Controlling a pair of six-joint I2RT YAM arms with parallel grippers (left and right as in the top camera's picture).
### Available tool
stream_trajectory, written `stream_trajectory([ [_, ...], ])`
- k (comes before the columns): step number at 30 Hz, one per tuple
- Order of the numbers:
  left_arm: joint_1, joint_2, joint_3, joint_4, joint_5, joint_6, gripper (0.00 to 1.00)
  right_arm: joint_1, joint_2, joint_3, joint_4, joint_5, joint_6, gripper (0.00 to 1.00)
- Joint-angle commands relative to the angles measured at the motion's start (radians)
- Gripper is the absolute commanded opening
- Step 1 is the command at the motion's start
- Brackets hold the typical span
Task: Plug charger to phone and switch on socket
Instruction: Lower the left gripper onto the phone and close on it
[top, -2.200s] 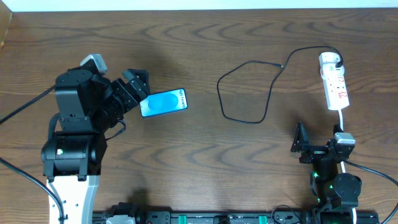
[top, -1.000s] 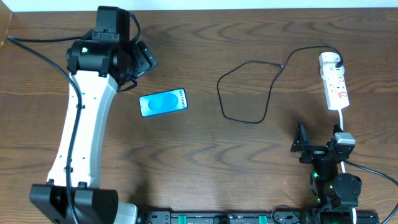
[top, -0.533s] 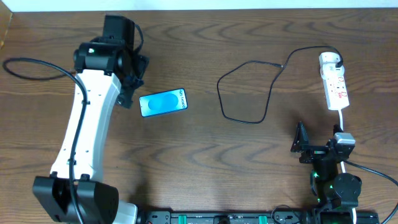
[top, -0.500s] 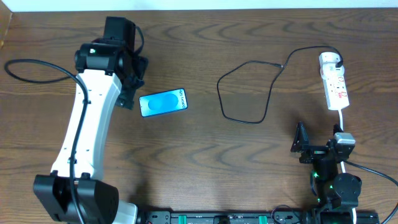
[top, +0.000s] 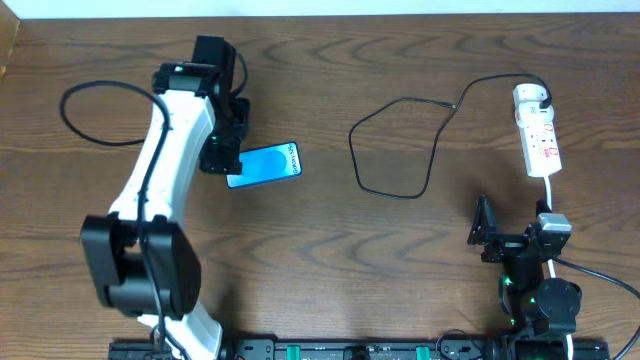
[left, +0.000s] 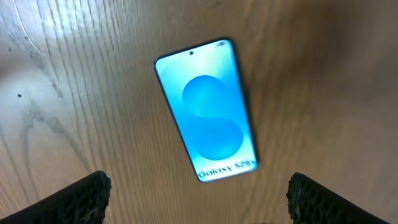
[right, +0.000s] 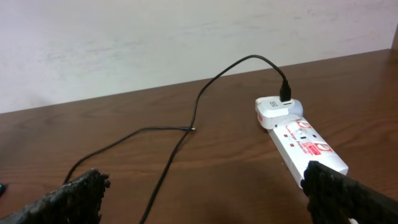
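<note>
Your left gripper (left: 199, 202) hung right over the phone (left: 208, 109) with its fingers spread wide, holding nothing. The phone lay face up, screen lit blue, left of centre in the overhead view. Your right gripper (right: 214, 199) sat at the lower right, spread apart too. The charger (top: 400, 150) lay looped right of centre, its white adapter in the socket (top: 538, 140) at the upper right, well apart from the phone.

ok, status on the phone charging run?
Left gripper open above phone, no grip. Right gripper open, idle short of socket. Charger adapter in socket, tip loose on table, apart from phone. Nothing blocking.
</note>
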Motion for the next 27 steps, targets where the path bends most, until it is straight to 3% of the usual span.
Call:
stream_trajectory([
  [1,0.000,0.069,-0.006,0.000,0.042,-0.033,0.91,0.005,-0.005,-0.001,-0.005,0.001,-0.015,0.99],
  [9,-0.006,0.161,-0.008,0.031,0.044,-0.130,0.91,0.005,-0.005,-0.001,-0.005,0.001,-0.015,0.99],
  [27,-0.015,0.172,-0.153,0.261,0.071,-0.145,0.91,0.005,-0.005,-0.001,-0.005,0.001,-0.015,0.99],
])
